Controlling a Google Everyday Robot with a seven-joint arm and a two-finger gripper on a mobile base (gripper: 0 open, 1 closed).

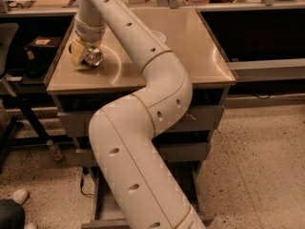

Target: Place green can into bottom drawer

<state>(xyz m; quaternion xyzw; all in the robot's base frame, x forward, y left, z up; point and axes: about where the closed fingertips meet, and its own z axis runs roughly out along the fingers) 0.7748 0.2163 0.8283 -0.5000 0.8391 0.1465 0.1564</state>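
My gripper (87, 53) is at the left end of the countertop (190, 56), just above its surface, pointing down. It is closing on the green can (94, 57). Only the can's shiny silver end shows between the yellowish fingers (76, 51); its green sides are hidden. The bottom drawer (106, 208) stands pulled open near the floor below the counter. My arm hides most of its inside.
A white bowl (160, 34) sits mid-counter, partly behind my arm. The top drawer (205, 118) and the middle drawer (183, 151) are closed. A black chair (7, 56) and a rack stand to the left. A shoe (19, 196) and a small bottle (55, 151) lie on the floor at left.
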